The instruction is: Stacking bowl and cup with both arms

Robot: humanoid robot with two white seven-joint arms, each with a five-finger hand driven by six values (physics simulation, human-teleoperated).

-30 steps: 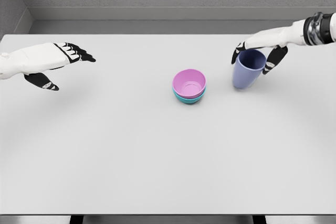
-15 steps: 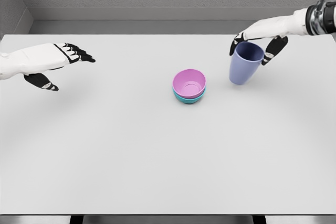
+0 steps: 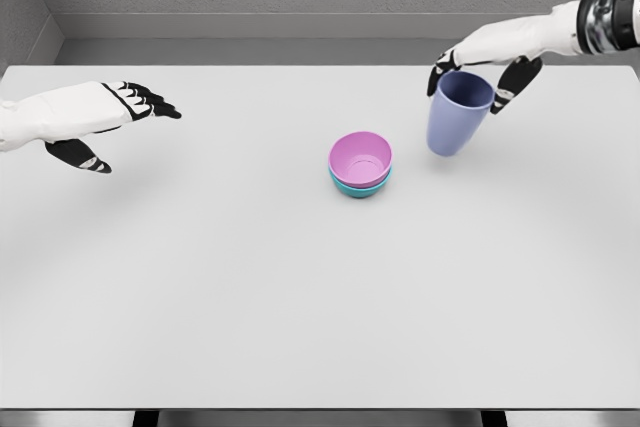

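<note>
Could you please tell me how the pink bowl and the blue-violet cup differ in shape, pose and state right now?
The pink bowl is low and wide, whereas the blue-violet cup is tall and tapers toward its base. The bowl sits level, nested in a teal bowl on the white table; the cup is tilted, gripped at its rim by the right hand. No hand touches the bowl. Both are plain, single-coloured and open upward.

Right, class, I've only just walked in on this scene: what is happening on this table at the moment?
The right hand grips a blue cup by its rim, holding it tilted, just right of the stack in the table's middle: a pink bowl nested in a teal bowl. The cup is not yet in the bowls. The left hand hovers with open fingers over the white table at far left, holding nothing.
</note>
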